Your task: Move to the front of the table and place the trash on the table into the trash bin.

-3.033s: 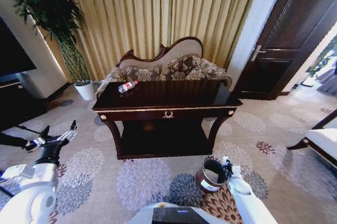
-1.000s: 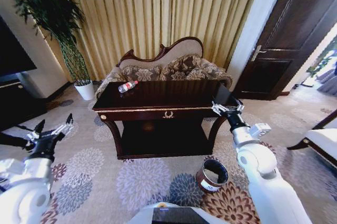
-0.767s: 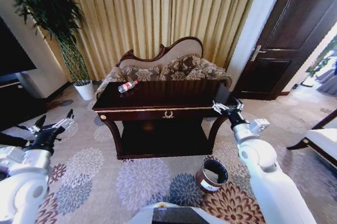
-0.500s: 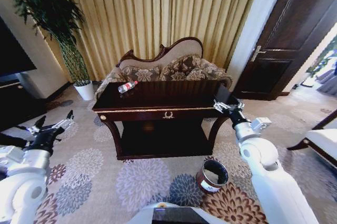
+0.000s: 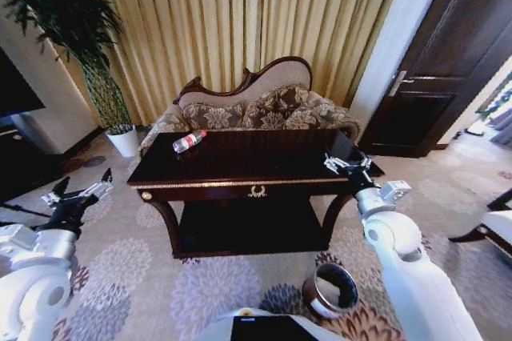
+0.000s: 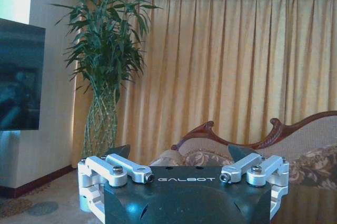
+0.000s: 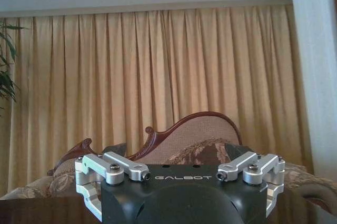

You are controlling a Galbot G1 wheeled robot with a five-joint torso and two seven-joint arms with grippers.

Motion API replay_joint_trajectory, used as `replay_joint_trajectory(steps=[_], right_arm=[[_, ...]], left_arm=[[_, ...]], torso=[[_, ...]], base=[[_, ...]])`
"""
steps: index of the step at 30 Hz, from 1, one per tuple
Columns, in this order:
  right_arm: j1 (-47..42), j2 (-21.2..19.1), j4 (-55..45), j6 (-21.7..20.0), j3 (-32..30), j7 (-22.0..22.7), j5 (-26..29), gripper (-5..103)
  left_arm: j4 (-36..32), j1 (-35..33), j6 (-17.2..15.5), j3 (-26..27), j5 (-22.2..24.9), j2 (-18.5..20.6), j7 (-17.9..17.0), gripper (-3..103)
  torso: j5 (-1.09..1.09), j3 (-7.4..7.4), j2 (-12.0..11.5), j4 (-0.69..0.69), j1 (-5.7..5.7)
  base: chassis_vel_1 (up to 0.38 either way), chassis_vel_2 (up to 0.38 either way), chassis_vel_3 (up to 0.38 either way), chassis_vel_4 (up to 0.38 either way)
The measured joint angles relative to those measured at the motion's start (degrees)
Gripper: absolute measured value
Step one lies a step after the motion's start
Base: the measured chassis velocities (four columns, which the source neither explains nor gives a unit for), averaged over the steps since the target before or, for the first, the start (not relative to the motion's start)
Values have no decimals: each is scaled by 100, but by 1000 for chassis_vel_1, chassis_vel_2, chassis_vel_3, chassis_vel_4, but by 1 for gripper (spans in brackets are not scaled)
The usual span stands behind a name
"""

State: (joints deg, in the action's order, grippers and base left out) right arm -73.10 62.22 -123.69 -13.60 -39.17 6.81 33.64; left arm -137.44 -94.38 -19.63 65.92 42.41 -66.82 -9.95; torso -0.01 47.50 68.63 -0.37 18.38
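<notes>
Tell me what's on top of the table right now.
On the table lies one clear plastic bottle with a red label, on its side near the far left corner. The right gripper covers part of the right end, so anything there is hidden.

The dark glossy table (image 5: 240,169) bears one clear plastic bottle (image 5: 189,142), lying near its far left corner.

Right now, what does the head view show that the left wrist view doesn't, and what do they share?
Head view alone: a bottle lying near the table's back left corner, the trash bin on the carpet, the right gripper open at the table's right end, and a dark door.


Both: the left gripper, open, the tall plant, the curtain, the sofa, the table and a dark screen on the wall.
</notes>
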Motion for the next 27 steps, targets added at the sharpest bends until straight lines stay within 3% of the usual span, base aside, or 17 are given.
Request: replay_joint_trajectory(steps=[8,27], right_arm=[[2,57,-47,-23,87,0,-121,100],[-108,189,-170,113,119,0,-267,100]], left_arm=[[-6,-41,109,-52,-44,-86,50,100],[-12,-103,176,-28,-44,-103,100,100]], torso=[[1,2,-2,0,6],[1,0,-1,0,1]], base=[[-190,204,198,-178],[2,-2,-3,2]])
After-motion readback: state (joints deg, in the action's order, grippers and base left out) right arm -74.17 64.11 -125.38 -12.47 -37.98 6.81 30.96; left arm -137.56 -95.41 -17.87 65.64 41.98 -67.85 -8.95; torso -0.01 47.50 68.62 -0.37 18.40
